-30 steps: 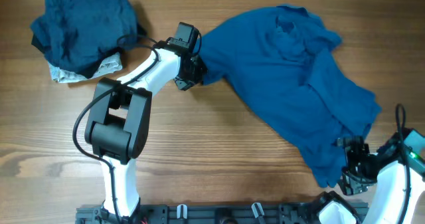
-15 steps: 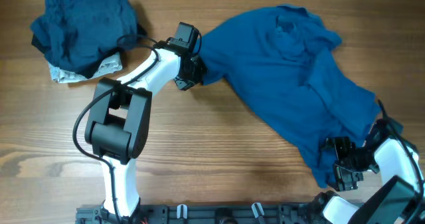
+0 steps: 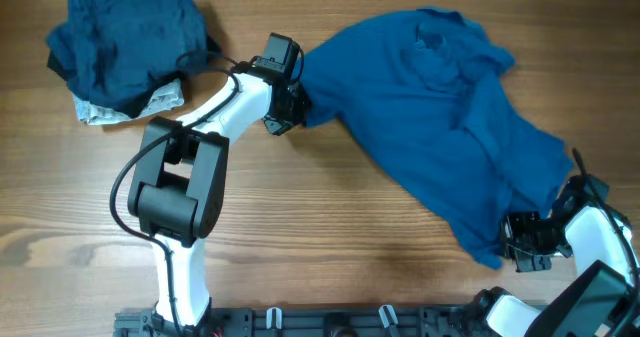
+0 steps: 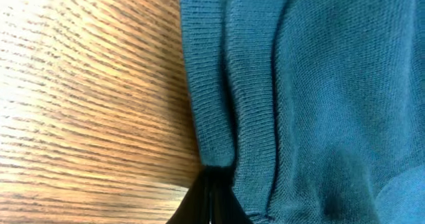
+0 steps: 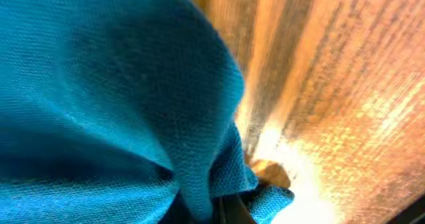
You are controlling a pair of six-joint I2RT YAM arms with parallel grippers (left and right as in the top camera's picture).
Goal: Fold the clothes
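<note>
Right hand (image 3: 523, 245) now clamped on lower corner of medium-blue shirt (image 3: 430, 117), jaws apart a second ago, left hand (image 3: 288, 107) unchanged, pinching shirt's ribbed edge

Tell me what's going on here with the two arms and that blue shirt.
Both arms are pinching the blue shirt, which lies crumpled on the wooden table. The left gripper is shut on its ribbed edge at one end, the right gripper on a corner at the other. A pile of darker clothes sits apart.

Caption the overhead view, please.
Left pincer and right pincer grip opposite ends of a blue shirt, darker clothes piled nearby.
</note>
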